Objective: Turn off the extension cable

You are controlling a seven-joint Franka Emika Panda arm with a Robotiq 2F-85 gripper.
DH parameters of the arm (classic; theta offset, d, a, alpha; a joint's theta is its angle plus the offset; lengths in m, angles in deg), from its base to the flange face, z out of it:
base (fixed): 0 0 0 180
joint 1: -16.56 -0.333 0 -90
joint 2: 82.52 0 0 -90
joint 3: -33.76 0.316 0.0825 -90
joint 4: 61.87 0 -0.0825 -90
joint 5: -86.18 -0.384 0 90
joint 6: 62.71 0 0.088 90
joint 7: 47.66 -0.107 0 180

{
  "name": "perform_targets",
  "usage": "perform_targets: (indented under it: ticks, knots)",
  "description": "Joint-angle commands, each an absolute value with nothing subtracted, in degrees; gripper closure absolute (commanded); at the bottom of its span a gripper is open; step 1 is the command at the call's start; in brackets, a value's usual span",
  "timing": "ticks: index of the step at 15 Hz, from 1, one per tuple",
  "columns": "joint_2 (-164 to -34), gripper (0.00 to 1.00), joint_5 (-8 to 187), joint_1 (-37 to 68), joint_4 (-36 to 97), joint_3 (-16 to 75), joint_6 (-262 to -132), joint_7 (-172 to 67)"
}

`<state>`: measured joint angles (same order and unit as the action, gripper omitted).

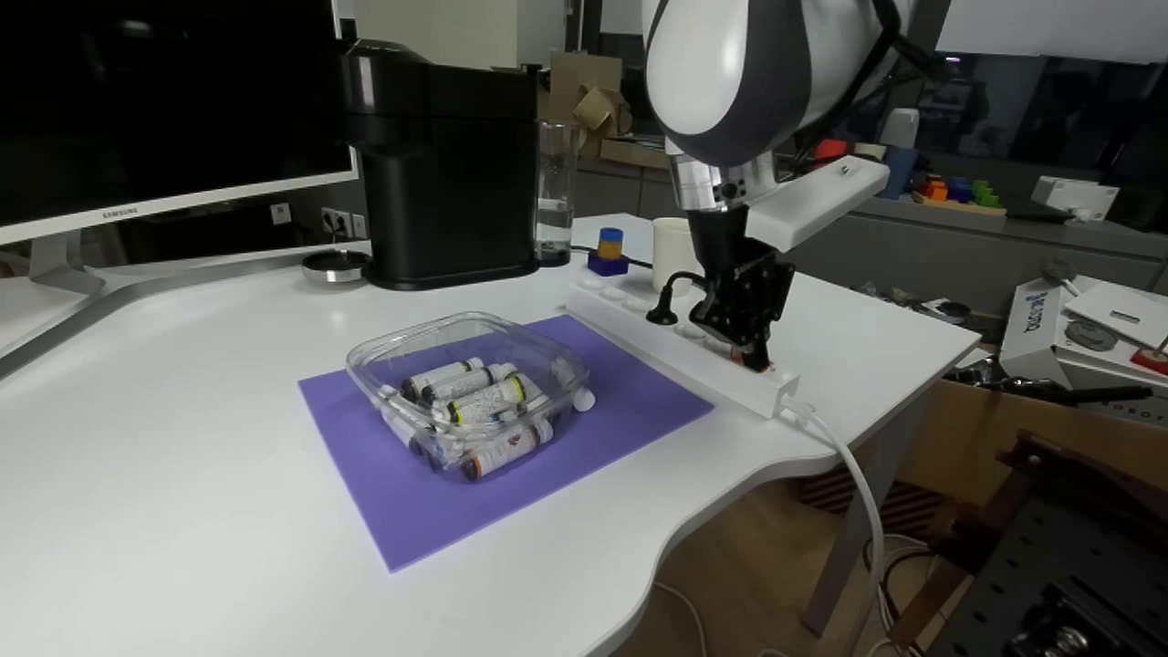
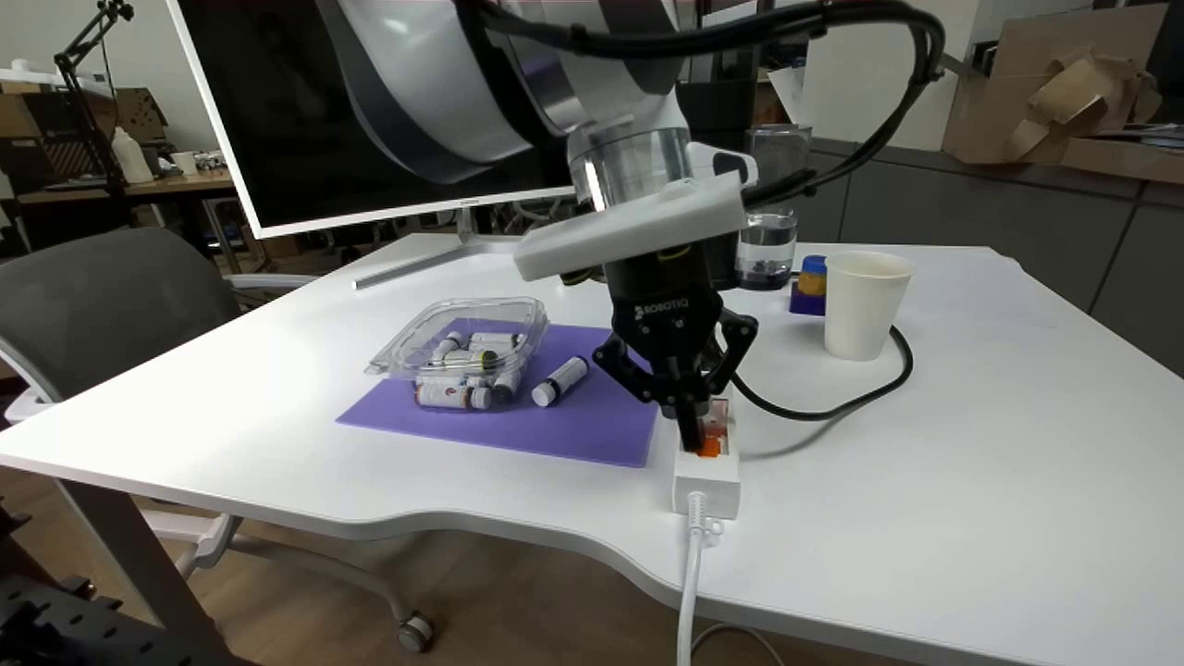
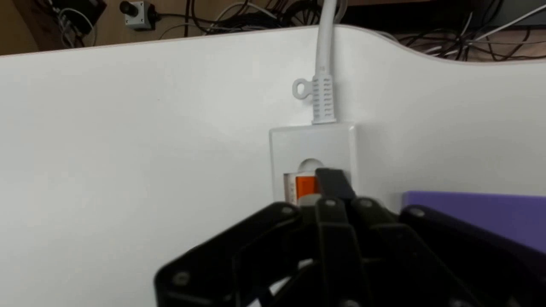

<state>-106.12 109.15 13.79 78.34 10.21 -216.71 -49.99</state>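
Power strip (image 1: 671, 351): in an exterior view we see it lying on the white table (image 1: 228, 456), near end by the edge, thick white cord (image 1: 876, 538) leaving that end and hanging over the side.
Gripper (image 1: 756, 360): same view, points down at the strip's cord end.
Plug (image 1: 662, 313): black, seated in the strip, farther from the cord end than the gripper is.
Purple mat (image 1: 630, 406): just beside the strip; we see a clear tray (image 1: 401, 351) of small tubes (image 1: 484, 401) on it.
Back of table: monitor (image 1: 164, 109), black coffee machine (image 1: 447, 173), tall glass (image 1: 554, 196), stacked blocks (image 1: 609, 251), paper cup (image 1: 671, 260).
Switch (image 2: 709, 449): in an exterior view, red-orange, near the strip's cord end; we see the gripper right at it.
Loose tube (image 2: 560, 381): on the mat, outside the tray.
Black cord (image 2: 814, 416): curves over the table, passes behind the cup.
Chair (image 2: 111, 314): grey, by the table.
Fingers (image 3: 335, 183): in the wrist view we see them brought together, tips covering part of the switch; touching or pressing, we can't tell.
Ribbed sleeve (image 3: 324, 100): where the white cord meets the strip's end; small loop (image 3: 309, 88) on its side.
On or off: we can't tell.
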Motion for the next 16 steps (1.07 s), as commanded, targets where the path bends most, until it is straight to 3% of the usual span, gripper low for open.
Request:
perform_targets:
  ticks: [1,2,4,9,14,16]
  knots:
    - [-97.0,1.00,114.2,13.0,85.2,9.1,-216.6,-54.4]
    - [-94.8,1.00,115.8,13.0,86.6,8.8,-217.0,-55.2]
    - [-90.1,0.72,117.9,14.3,88.9,9.4,-217.1,-56.2]
    - [-80.7,0.38,123.6,19.8,91.5,12.6,-217.8,-58.0]
    - [-73.4,0.07,121.9,25.8,93.4,17.4,-218.1,-55.3]
    - [-71.0,0.00,116.3,26.8,94.0,18.5,-216.6,-52.9]
